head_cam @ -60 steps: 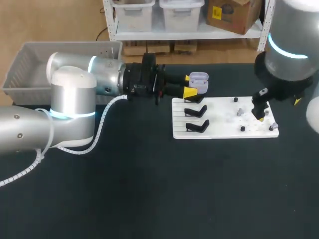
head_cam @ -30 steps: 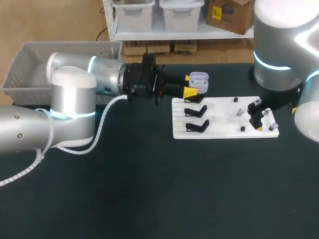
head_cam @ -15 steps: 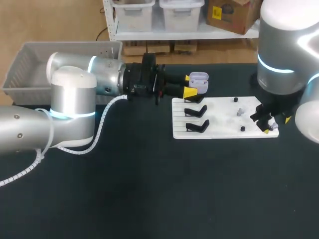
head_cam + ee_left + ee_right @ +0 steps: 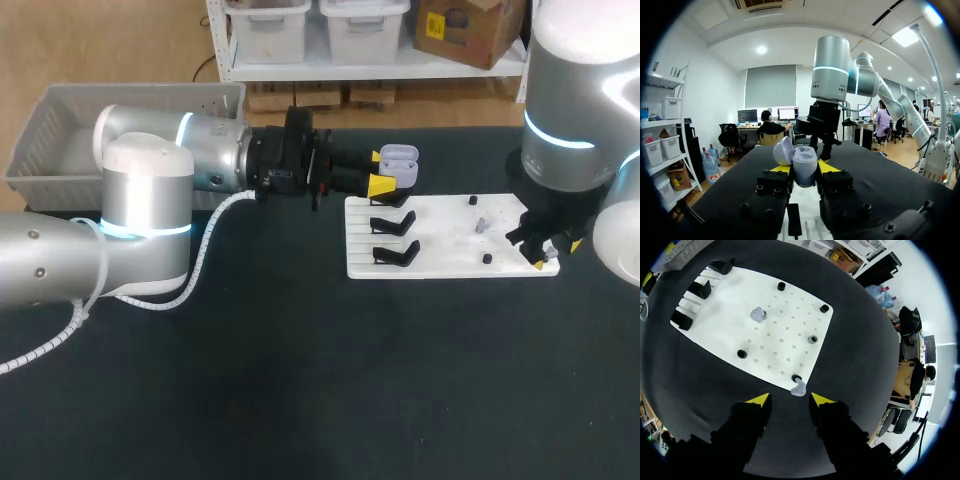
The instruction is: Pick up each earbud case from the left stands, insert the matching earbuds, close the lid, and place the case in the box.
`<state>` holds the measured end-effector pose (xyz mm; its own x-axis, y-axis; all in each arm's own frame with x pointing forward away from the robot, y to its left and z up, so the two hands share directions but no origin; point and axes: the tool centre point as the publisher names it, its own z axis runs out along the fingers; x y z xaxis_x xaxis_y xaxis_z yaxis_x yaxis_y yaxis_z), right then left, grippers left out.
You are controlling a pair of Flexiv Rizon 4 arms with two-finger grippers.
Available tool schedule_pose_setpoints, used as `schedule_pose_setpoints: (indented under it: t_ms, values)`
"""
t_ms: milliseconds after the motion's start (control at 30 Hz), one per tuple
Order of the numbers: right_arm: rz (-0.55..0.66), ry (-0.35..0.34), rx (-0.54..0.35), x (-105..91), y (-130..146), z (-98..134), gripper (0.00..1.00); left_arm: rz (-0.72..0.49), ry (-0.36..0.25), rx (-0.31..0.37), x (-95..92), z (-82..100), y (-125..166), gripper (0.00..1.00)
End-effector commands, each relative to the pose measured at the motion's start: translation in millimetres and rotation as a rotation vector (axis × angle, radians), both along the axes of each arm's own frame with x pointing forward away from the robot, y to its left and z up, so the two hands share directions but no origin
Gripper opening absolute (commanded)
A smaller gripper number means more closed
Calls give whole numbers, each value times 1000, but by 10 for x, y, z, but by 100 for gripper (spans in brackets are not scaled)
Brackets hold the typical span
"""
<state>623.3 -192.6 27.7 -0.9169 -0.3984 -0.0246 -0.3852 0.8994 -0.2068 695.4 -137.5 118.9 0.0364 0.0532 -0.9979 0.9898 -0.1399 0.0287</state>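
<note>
A lavender earbud case (image 4: 400, 158) with its lid up is held level above the white board's (image 4: 440, 262) back left corner, my left gripper (image 4: 380, 170) shut on it. In the left wrist view the case (image 4: 804, 170) sits between the yellow tips of the left gripper (image 4: 804, 169). My right gripper (image 4: 548, 252) hangs over the board's front right corner. In the right wrist view a lavender earbud (image 4: 799, 388) on a corner peg lies just ahead of the right gripper (image 4: 790, 399), whose fingers stand apart without touching it. A second earbud (image 4: 758, 315) rests mid-board.
A grey bin (image 4: 60, 130) stands at the back left. Three black stands (image 4: 395, 238) line the board's left side, seen also as stands (image 4: 700, 289) in the right wrist view. Black pegs (image 4: 812, 339) dot the board (image 4: 785, 325).
My right gripper has come down at the board's front right corner. The left arm and the case have stayed where they were.
</note>
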Motion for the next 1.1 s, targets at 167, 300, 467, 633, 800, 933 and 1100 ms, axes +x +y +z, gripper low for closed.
schedule_pose_setpoints:
  t_ms: [167,300,467,633,800,933,1100]
  values:
    - [-10,3,19,81,-52,-79,45,5,-3,-2,-16,-5,5,0]
    - [-14,5,24,107,-66,-106,44,5,-3,-2,-16,-5,5,0]
    - [-16,6,28,128,-80,-121,42,5,-3,-2,-16,-5,5,0]
    - [-13,5,31,142,-80,-126,40,5,-3,-2,-16,-5,5,0]
    - [-11,7,32,144,-78,-139,33,5,-3,-2,-16,-5,5,0]
    - [-9,10,32,142,-78,-149,33,5,-3,-2,-16,-5,5,0]
    - [-5,12,30,141,-75,-157,33,5,-3,-2,-16,-5,5,0]
